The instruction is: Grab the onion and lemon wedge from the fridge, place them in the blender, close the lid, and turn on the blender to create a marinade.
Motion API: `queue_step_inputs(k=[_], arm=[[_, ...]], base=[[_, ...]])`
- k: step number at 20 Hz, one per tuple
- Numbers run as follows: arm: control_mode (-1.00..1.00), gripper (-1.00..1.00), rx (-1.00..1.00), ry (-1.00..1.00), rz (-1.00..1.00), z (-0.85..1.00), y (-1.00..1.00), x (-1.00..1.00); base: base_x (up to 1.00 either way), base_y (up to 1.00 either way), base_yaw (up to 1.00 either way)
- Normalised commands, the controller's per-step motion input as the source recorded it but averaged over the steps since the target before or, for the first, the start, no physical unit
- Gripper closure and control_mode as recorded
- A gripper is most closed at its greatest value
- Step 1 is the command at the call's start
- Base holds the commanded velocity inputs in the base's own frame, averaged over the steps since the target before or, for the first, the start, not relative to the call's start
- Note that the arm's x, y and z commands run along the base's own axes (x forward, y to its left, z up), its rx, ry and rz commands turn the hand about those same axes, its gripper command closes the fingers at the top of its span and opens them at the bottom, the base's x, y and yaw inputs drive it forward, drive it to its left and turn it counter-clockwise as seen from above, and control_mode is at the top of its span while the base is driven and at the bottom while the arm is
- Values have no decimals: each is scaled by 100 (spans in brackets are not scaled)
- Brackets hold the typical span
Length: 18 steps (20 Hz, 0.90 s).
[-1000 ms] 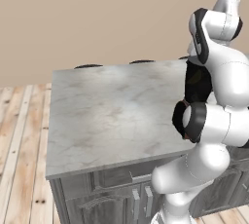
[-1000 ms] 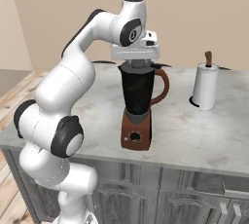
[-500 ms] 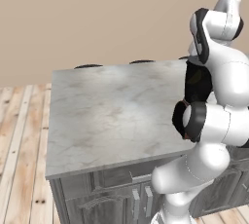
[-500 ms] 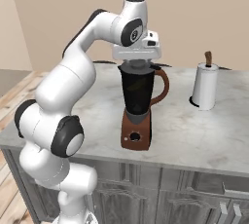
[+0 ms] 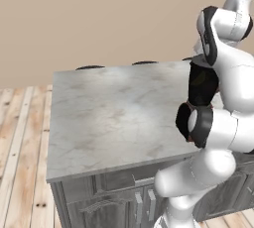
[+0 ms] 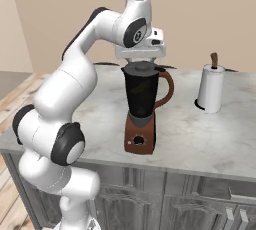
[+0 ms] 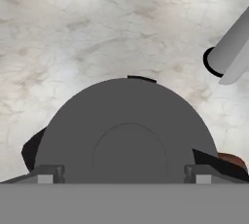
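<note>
The blender [image 6: 142, 109] stands on the marble counter, a black jug on a reddish-brown base with a dark knob. The dark-grey lid [image 6: 142, 67] lies flat on the jug's top. My gripper [image 6: 141, 62] hovers straight over it, pointing down. In the hand view the lid [image 7: 129, 125] spreads below my gripper [image 7: 124, 177], whose fingertips [image 7: 46, 174] stand wide apart and open, holding nothing. The jug [image 5: 201, 84] shows partly behind my arm in the left base view. The onion and lemon wedge are hidden, and the fridge is out of view.
A white paper towel roll [image 6: 210, 88] on a dark stand is on the counter to the blender's right, also seen as the roll [image 7: 228, 52]. Bare marble counter [image 5: 114, 113] stretches to the blender's left. Wood floor lies beyond the counter's left edge.
My fingers have spread wider apart above the lid. The lid stays on the jug, and the arm has hardly moved.
</note>
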Motion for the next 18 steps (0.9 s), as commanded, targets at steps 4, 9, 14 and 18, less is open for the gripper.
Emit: queue_step_inputs(k=[4,9,14,18], arm=[[-100,-100,0,-13,0,5,0,-63],[-100,-100,0,-13,0,0,0,-98],[-100,-100,0,-8,0,-7,0,-100],[-100,100,0,-1,0,-35,0,-100]], base=[[0,0,0],[0,0,0],[0,0,0],[0,0,0]])
